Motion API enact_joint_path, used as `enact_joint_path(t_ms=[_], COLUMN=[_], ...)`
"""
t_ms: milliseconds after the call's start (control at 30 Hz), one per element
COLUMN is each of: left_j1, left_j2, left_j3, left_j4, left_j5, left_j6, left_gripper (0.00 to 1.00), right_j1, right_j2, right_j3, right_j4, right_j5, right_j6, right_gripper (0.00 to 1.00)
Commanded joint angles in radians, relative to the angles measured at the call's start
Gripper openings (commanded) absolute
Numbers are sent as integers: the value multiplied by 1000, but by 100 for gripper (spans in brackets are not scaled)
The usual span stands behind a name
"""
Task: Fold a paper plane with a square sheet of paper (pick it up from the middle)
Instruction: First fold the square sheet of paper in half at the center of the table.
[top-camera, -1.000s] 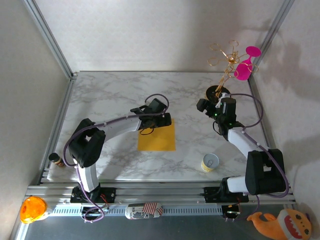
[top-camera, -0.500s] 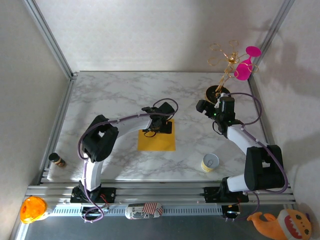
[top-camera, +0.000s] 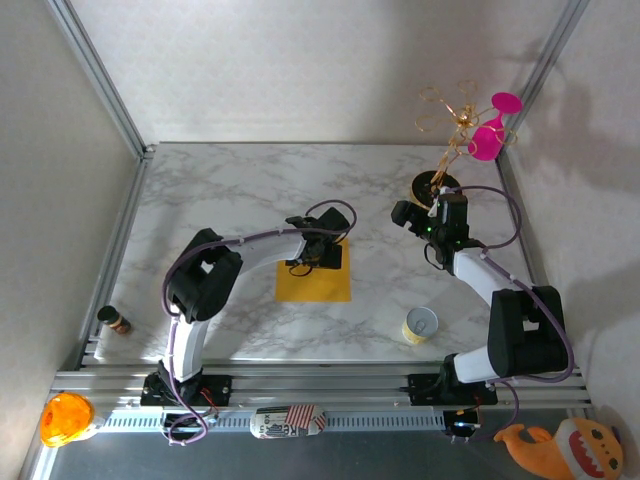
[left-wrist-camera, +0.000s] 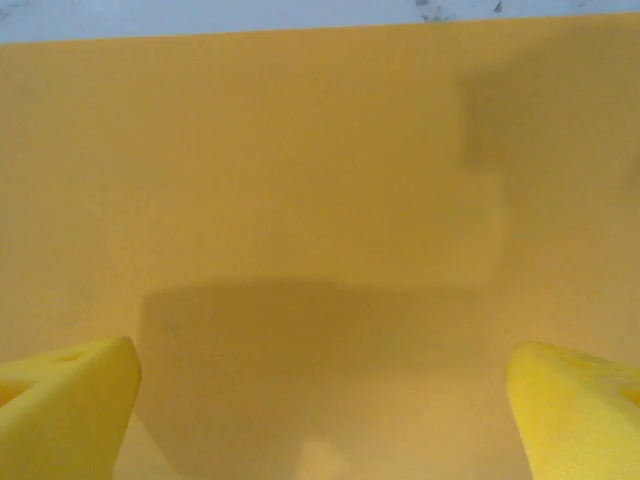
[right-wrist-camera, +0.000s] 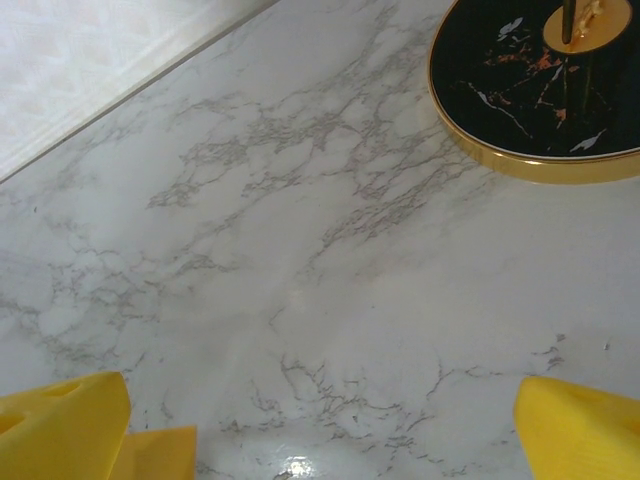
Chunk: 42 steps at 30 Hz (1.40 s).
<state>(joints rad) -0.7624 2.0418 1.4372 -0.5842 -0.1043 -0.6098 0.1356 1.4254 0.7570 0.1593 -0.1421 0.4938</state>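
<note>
- Hovering low over the thin yellow-orange square sheet of paper (top-camera: 318, 287), the left gripper (top-camera: 316, 257) sits just above the centre of the overhead frame, over the sheet's upper half.
- That sheet lies flat and square on the white marble-patterned table (top-camera: 220, 190). No crease shows, so I judge the folding not yet begun.
- From the left wrist, the paper runs from the bottom edge up to a thin strip of marble along the top.
- Its yellow foam pads (left-wrist-camera: 70, 400) sit in the two lower corners, spread wide, with nothing between them but flat paper.
- Why there? The task wants the pick from the middle, and a spread pincer pointing straight down can land a pad on either side and pinch up a ridge.
- Contact is a close call. A shadow lies tight under the fingers, yet I cannot tell whether they touch the sheet.
- Over at right of centre, the right gripper (top-camera: 405, 214) hangs above bare marble, jaws wide apart and empty.
- It sits just beside the round black base with a gold rim (right-wrist-camera: 530, 90), well off the paper, likely keeping out of the way.
- One worry is that thin paper on smooth marble may slide rather than buckle.
- A small yellow tin can (top-camera: 420, 325) stands at lower right, well apart from the sheet.
</note>
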Motion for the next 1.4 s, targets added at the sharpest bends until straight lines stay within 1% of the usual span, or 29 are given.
enact_joint_path(t_ms=[0, 233, 367, 733, 833, 867, 933, 1000, 1100, 1200, 1267, 1367], left_j1=[1, 2, 3, 2, 3, 3, 3, 3, 9, 44, 69, 103], left_j2=[27, 50, 70, 77, 60, 49, 22, -22, -93, -172, -220, -278], left_j3=[-17, -50, -67, -77, -75, -75, -76, -81, -92, -127, -154, -189], left_j4=[3, 23, 27, 15, 24, 32, 56, 86, 130, 202, 254, 328], left_j5=[4, 5, -12, -39, -24, -15, 6, 30, 72, 222, 321, 460], left_j6=[-15, -25, -44, -59, -64, -64, -62, -59, -51, -36, -33, -33], left_gripper=[94, 92, 91, 87, 82, 79, 69, 58, 46, 34, 32, 31], right_j1=[6, 6, 6, 6, 6, 6, 6, 6, 6, 6, 6, 6], right_j2=[15, 19, 12, 17, 19, 20, 23, 26, 29, 27, 23, 15], right_j3=[37, 50, 41, 42, 42, 43, 45, 48, 53, 56, 56, 53], right_j4=[-10, -29, -14, 2, 2, 2, 3, 6, 10, 9, 9, 8], right_j5=[-19, -2, 13, -9, -8, -8, -11, -14, -21, -31, -46, -88], right_j6=[-11, -14, -11, 8, 11, 14, 18, 26, 38, 48, 51, 52], right_gripper=[99, 99, 99, 99, 99, 99, 99, 99, 99, 99, 99, 99])
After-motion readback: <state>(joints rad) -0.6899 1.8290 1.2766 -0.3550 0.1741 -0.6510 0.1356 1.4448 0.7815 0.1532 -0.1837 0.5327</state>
